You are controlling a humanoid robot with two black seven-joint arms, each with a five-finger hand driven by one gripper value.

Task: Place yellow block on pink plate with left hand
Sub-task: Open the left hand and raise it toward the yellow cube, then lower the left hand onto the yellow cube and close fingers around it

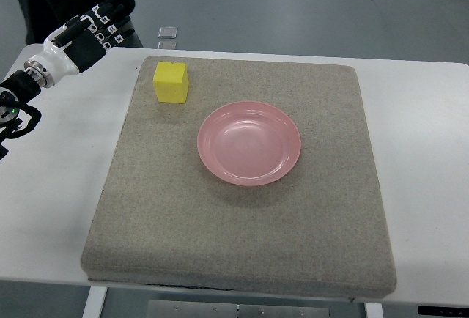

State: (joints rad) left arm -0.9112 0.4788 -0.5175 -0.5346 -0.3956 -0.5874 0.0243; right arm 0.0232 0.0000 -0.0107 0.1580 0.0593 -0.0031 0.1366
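Nearest, from the top view, a grey mat (242,245) covers the white table (58,186). On it the pink plate (249,143) lies empty, so the task looks barely begun. Just beyond it, far-left, the yellow block (171,83) sits untouched; the left hand (91,32) hovers apart, fingers extended, holding nothing
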